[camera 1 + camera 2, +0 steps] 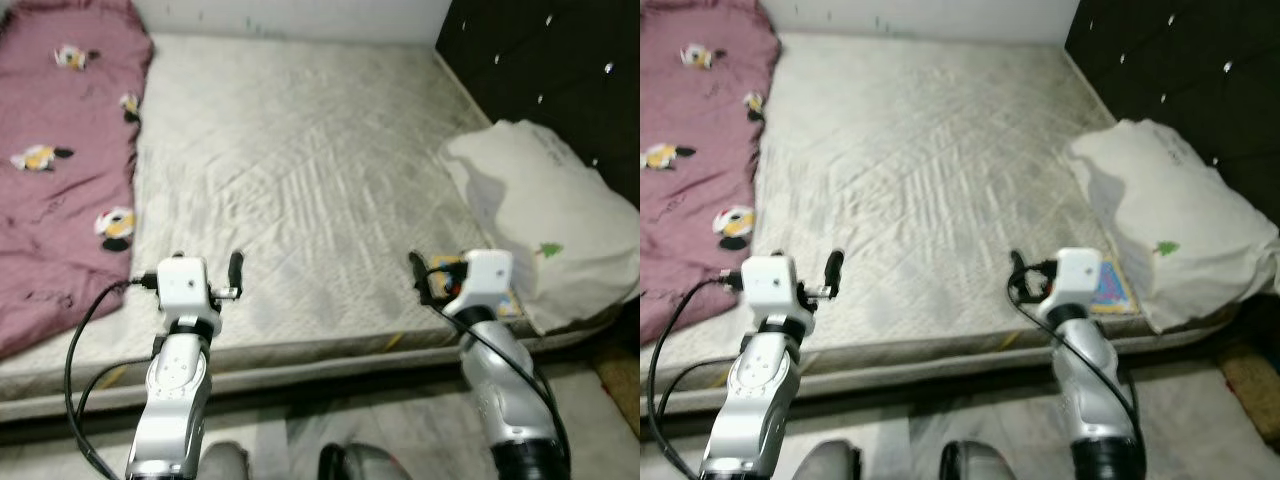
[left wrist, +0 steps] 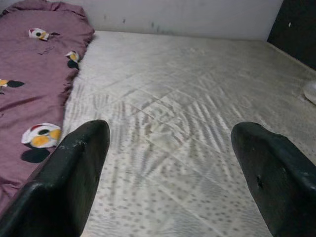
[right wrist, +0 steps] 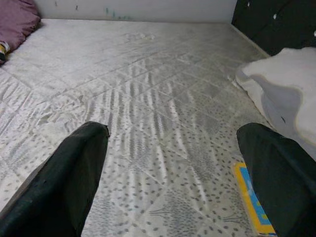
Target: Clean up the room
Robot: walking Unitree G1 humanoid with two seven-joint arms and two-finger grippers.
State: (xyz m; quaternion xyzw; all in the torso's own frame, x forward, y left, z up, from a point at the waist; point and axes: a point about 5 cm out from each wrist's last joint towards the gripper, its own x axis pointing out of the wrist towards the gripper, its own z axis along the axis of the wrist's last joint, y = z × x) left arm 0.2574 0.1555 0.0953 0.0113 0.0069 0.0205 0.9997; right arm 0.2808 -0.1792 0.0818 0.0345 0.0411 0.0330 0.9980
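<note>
A bare white quilted mattress (image 1: 310,170) lies before me. A purple blanket (image 1: 60,170) with cartoon prints is bunched along its left side. At the right, a white pillow (image 1: 545,220) rests against the headboard. A flat yellow and blue item (image 3: 252,202) lies beside the pillow's near corner. My left gripper (image 2: 170,143) hovers open over the mattress's front edge, just right of the blanket. Open as well, my right gripper (image 3: 173,143) is held over the front edge next to the flat item and the pillow. Neither holds anything.
A black tufted headboard (image 1: 560,60) rises at the right. A white wall (image 1: 300,15) runs behind the bed. Pale floor (image 1: 400,410) lies between me and the bed's front side, and a brown mat (image 1: 620,385) sits at the far right.
</note>
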